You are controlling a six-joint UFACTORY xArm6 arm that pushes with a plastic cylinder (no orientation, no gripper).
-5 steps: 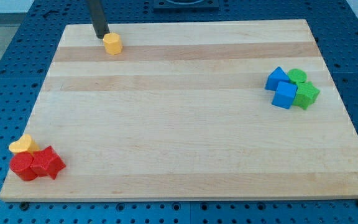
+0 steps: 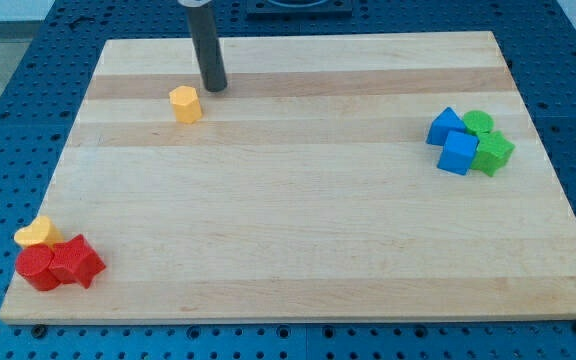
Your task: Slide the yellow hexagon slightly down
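Note:
The yellow hexagon [image 2: 185, 104] lies on the wooden board [image 2: 298, 210] near the view's top left. My tip [image 2: 215, 87] rests on the board just up and to the right of the hexagon, with a small gap between them. The dark rod rises from it to the view's top edge.
A second yellow block [image 2: 37, 233] and two red blocks [image 2: 38, 267] [image 2: 76, 262] cluster at the board's bottom left corner. Two blue blocks [image 2: 445, 125] [image 2: 458, 153] and two green blocks [image 2: 479, 123] [image 2: 493, 153] cluster at the right.
The yellow hexagon has moved down the board, about 30 px. My tip has moved right and down, from the hexagon's upper left to its upper right.

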